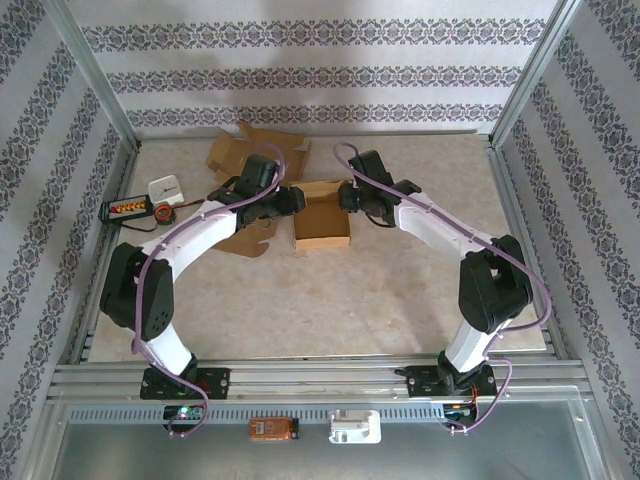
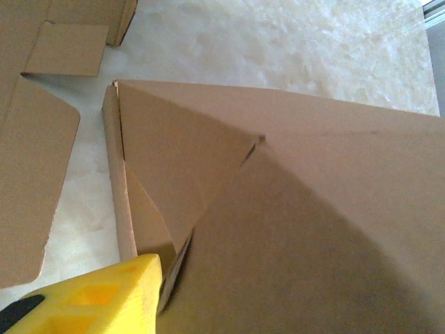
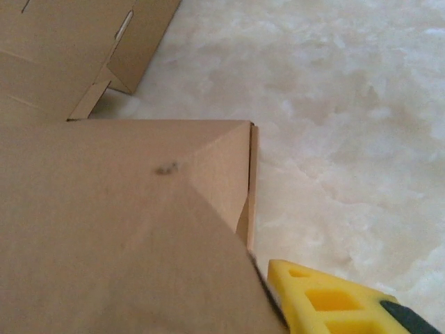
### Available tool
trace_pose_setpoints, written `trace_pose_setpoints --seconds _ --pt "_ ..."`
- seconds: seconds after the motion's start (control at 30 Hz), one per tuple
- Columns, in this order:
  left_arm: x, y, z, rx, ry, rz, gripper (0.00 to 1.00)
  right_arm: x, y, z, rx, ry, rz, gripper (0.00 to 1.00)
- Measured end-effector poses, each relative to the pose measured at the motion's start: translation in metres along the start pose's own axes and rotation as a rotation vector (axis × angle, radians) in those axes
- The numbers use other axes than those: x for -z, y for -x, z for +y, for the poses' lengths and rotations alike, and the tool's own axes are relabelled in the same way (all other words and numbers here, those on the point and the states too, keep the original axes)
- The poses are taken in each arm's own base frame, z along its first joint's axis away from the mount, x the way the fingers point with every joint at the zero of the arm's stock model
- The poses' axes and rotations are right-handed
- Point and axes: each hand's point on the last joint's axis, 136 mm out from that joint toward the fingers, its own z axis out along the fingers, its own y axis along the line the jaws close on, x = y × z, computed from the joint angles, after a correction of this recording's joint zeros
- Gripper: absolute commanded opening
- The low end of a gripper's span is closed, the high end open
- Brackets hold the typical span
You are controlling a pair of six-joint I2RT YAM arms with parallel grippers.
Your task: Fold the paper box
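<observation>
Bright, diffuse light, soft shadows; the paper box [image 2: 313, 229] looms blurred near both wrist cameras.

Box [image 1: 322, 218] sits mid-table [image 1: 400, 300], a bit above centre in the top view. Left gripper [image 1: 296, 199] is at its upper left corner and right gripper [image 1: 346, 195] at its upper right. Flat cardboard [image 1: 250, 150] lies behind it, toward the upper left. Part of the same sheet [image 1: 248, 238] is just left of the box under the left arm, not touching it. At the far left edge there's a gadget [image 1: 128, 208], with a pad [image 1: 165, 188] just behind it.
</observation>
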Motion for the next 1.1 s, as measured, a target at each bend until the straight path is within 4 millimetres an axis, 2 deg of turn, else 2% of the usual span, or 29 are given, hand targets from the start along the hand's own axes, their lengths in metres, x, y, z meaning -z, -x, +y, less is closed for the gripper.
trace_pose_setpoints --seconds 0.23,0.4,0.53,0.6,0.7,0.8,0.87,0.93,1.0,1.1 --pt "-0.003 -0.017 0.003 -0.005 0.001 0.009 0.5 0.009 -0.016 0.003 0.016 0.012 0.016 0.52" --pt "0.014 -0.024 -0.003 -0.022 -0.021 -0.015 0.5 0.037 -0.01 0.005 0.013 0.041 -0.024 0.59" --pt "0.048 -0.012 -0.023 -0.047 -0.066 -0.097 0.51 0.067 0.004 0.01 0.008 0.077 -0.084 0.62" --pt "0.07 -0.002 -0.035 -0.058 -0.095 -0.152 0.55 0.081 0.011 0.013 0.005 0.092 -0.112 0.65" --pt "0.107 0.02 -0.053 -0.06 -0.13 -0.256 0.68 0.102 0.03 0.019 -0.018 0.121 -0.171 0.67" --pt "0.129 0.045 -0.069 -0.051 -0.165 -0.322 0.7 0.12 0.056 0.023 -0.061 0.162 -0.221 0.67" --pt "0.131 0.059 -0.078 -0.04 -0.196 -0.324 0.7 0.129 0.077 0.022 -0.105 0.191 -0.248 0.67" --pt "0.124 0.074 -0.078 -0.015 -0.215 -0.31 0.7 0.133 0.097 0.018 -0.144 0.21 -0.261 0.68" --pt "0.108 0.086 -0.069 0.024 -0.214 -0.279 0.7 0.129 0.116 0.014 -0.173 0.221 -0.258 0.7" --pt "0.082 0.089 -0.05 0.081 -0.199 -0.216 0.7 0.111 0.127 0.007 -0.191 0.206 -0.207 0.7"
